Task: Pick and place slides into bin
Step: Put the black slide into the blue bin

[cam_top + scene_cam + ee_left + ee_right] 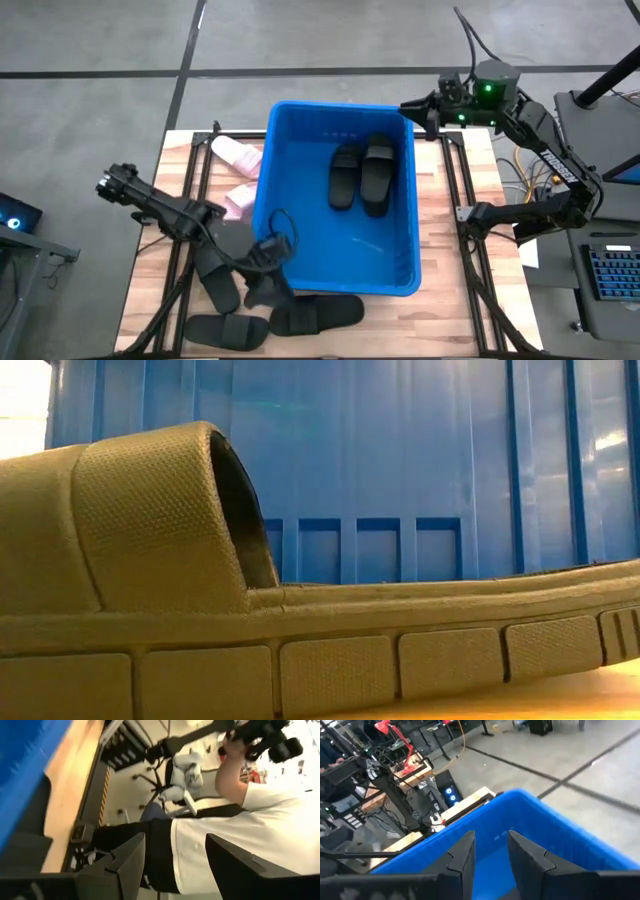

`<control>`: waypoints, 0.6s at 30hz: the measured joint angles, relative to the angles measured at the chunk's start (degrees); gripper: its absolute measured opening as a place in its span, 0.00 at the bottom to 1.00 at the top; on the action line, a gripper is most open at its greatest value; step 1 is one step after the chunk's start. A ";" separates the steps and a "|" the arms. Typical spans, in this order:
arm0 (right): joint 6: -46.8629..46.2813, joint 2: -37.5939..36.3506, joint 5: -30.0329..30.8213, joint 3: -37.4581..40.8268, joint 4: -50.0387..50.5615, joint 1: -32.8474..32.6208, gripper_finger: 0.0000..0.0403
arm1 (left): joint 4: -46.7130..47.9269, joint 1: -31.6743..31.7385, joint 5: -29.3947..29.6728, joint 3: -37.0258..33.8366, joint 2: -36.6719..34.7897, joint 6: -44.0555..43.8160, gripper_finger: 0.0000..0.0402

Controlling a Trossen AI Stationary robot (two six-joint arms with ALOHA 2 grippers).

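a deep, ribbed-walled bright-blue plastic bin (400, 250) sits mid-bench with two matte black slides (362, 172) lying side by side inside. four more black slides (300, 316) lie near the front-left corner, two pale pink slides (236, 153) by the left wall. left gripper (277, 247) jaws released; right gripper (410, 108) jaws apart, holding nothing.

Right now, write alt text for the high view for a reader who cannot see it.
A blue bin sits mid-table holding two black slides; more black slides lie at its near-left corner, two pink slides at its left side. The left tool hangs empty and open beside the bin's left wall; the right tool waits, empty, over its far-right corner.
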State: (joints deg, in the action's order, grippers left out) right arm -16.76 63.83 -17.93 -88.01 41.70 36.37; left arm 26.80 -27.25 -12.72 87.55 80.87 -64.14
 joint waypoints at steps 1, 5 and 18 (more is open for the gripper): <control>-0.61 0.00 0.01 0.00 0.25 -0.10 0.26 | -0.01 -0.83 0.01 0.00 0.44 -0.07 0.48; -2.59 0.00 -0.01 0.02 -0.46 -0.10 0.26 | 0.37 -4.06 0.75 -0.04 2.56 -1.98 0.48; 9.28 1.12 0.12 0.02 -0.45 -0.07 0.24 | 2.83 -4.72 4.40 -0.09 9.48 -18.24 0.48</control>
State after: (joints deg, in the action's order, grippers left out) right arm -7.47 64.96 -17.81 -87.99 41.25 36.29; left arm 29.63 -31.96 -8.32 87.46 90.36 -82.38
